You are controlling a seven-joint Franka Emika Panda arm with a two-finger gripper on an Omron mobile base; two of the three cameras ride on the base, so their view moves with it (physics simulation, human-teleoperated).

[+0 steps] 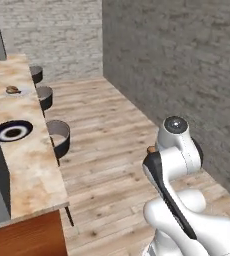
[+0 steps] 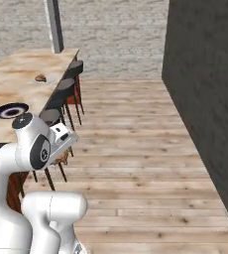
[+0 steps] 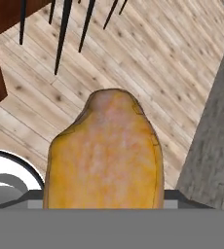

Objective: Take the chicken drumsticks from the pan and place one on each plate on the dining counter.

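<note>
A golden-brown chicken drumstick [image 3: 104, 151] stands large in the hand view, above the wooden floor, with my gripper [image 2: 62, 147] shut on it; the fingertips are hidden behind it. A sliver of that drumstick [image 1: 150, 149] peeks out beside the arm. On the dining counter [image 1: 32, 170] lies a dark-rimmed plate [image 1: 13, 131] with nothing on it. Farther along, a second drumstick [image 1: 12, 89] rests on a paler plate [image 1: 22, 93]. The gripper hangs over the floor, right of the counter and apart from it. The pan is out of view.
Three black stools [image 1: 59, 135] line the counter's floor side, and their legs [image 3: 63, 34] show at the top of the hand view. A grey brick wall [image 1: 187, 60] runs along the right. A grey pillar [image 2: 54, 25] stands at the counter's far end.
</note>
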